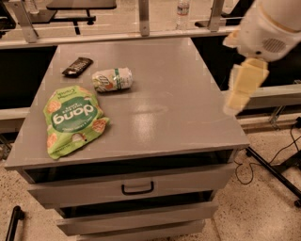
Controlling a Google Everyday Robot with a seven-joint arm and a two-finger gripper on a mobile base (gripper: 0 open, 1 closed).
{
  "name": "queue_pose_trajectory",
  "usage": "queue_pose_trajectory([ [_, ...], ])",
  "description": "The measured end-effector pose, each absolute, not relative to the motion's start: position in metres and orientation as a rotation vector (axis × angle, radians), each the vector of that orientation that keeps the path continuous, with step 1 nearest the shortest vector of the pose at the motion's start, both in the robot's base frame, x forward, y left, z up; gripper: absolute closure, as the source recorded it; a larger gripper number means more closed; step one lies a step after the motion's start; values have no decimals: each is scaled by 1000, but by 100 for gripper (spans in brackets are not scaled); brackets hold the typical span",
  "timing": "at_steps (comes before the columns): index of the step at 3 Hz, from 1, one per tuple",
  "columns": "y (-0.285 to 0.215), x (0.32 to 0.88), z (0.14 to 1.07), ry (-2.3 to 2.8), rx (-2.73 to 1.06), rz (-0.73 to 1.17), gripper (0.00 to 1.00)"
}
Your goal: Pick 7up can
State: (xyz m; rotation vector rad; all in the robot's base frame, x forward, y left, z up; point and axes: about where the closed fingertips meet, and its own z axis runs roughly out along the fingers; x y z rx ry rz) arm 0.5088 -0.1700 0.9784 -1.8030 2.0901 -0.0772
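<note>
The 7up can (113, 79) lies on its side on the grey cabinet top (174, 103), toward the back left. It is whitish with a green band, its ends pointing left and right. My gripper (241, 89) hangs from the white arm (265, 28) at the right. It is in the air over the top's right edge, far to the right of the can, and it holds nothing that I can see.
A dark flat candy bar (77, 66) lies just behind and left of the can. A large green snack bag (70, 120) lies in front of it near the left front corner. Drawers (136, 188) are below the top. A rail and a bottle (182, 12) stand behind.
</note>
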Motion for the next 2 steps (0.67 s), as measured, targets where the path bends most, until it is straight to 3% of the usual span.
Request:
queue_pose_trajectory([
  [2, -83, 606, 974, 1899, -1948, -35, 0],
])
